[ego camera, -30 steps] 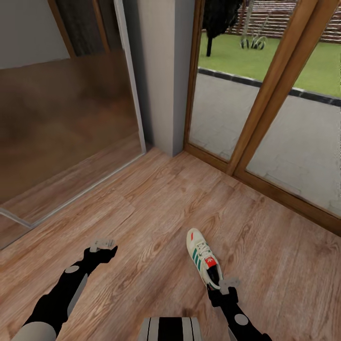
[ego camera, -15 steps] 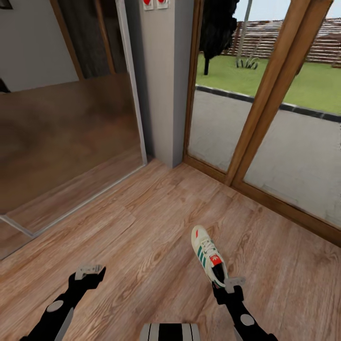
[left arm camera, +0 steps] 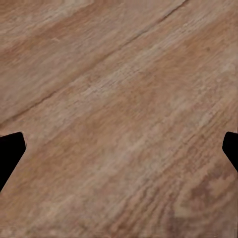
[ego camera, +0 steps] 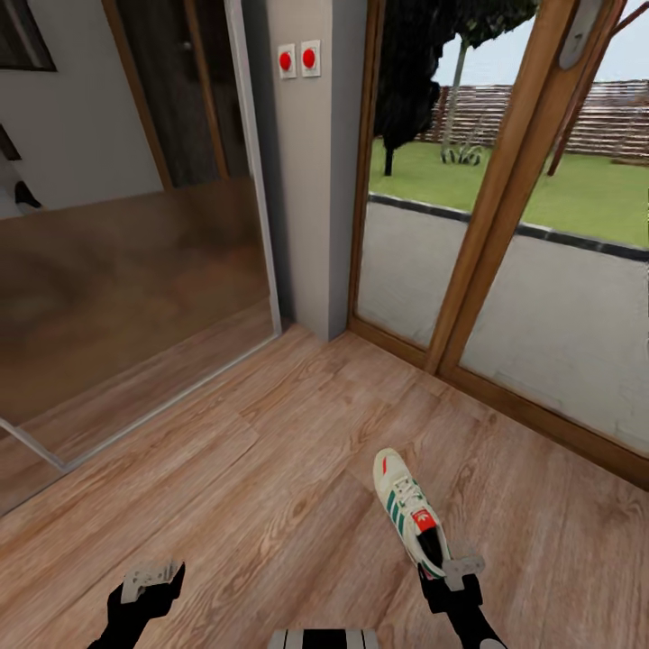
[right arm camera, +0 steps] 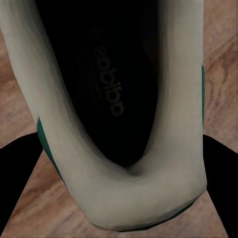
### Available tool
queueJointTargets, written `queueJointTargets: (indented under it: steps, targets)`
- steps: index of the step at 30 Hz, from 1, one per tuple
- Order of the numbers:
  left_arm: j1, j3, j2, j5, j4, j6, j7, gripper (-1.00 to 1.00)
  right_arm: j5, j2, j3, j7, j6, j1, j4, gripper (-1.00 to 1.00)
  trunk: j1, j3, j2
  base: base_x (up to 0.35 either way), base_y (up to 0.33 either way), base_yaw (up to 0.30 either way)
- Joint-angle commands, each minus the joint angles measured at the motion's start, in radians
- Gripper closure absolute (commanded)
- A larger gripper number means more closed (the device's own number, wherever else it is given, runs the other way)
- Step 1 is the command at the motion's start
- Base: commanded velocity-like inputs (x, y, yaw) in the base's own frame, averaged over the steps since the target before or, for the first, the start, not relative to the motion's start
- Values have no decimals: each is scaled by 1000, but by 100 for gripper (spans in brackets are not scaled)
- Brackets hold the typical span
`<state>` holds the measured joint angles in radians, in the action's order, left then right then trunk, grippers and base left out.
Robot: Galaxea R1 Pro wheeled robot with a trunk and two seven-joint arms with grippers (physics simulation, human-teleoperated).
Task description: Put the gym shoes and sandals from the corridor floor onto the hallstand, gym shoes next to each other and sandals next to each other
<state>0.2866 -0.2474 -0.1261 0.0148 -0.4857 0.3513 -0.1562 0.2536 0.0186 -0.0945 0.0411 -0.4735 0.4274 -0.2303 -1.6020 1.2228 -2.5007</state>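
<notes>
**Operator:** Which claw is nearer the shoe, and which way does it lie?

**Spotter:** Your right gripper point(ego camera: 460, 570) is right at the heel of the gym shoe point(ego camera: 410, 513). Take the wooden door post point(ego camera: 505, 198) as your mark: the shoe's long axis runs from your right claw away toward the foot of that post, toe point(ego camera: 388, 464) nearest the post, heel nearest you. In the right wrist view the heel collar point(right arm camera: 144, 198) sits between the two dark fingers point(right arm camera: 20, 168), and you look straight down into the opening.

**Operator:** Is the claw clamped on it?

**Spotter:** I can't tell. The fingers stand on either side of the heel, but the pictures don't show whether they press on it. I also can't say whether the shoe rests on the corridor floor point(ego camera: 270, 469) or hangs just above it.

**Operator:** And the left?

**Spotter:** Your left gripper point(ego camera: 149, 574) is well away from the shoe, on the side far from the door post. Its fingers point(left arm camera: 10, 153) are spread apart over bare planks, holding nothing. My judgement: leave this shoe to the right arm, gripping across the heel, at right angles to the long axis.
</notes>
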Motion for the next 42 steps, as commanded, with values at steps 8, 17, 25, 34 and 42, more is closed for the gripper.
queueJointTargets:
  steps: [8, 17, 25, 34, 42]
  targets:
    - [-30, -19, 0, 5, 144, 139, -6, -100, 7, 15, -9, 10, -74, -6, 72, 100, 17, -40, 29, 0, 0, 0]
    - [-56, -18, 4, 4, 162, 171, 20, -100, -10, 18, -10, 13, -99, -12, 147, 100, 44, -76, 78, 0, 0, 0]
    - [-57, -18, 4, 4, 161, 172, 20, -100, -10, 18, -11, 13, -99, -12, 147, 100, 44, -89, 78, 0, 0, 0]
    - [-58, -18, 5, 5, 160, 172, 20, -100, -10, 20, -11, 13, -98, -12, 147, 100, 44, -103, 78, 0, 0, 0]
    - [-58, -19, 5, 5, 160, 172, 21, -100, -10, 20, -11, 13, -97, -12, 146, 100, 44, -115, 78, 132, 0, 0]
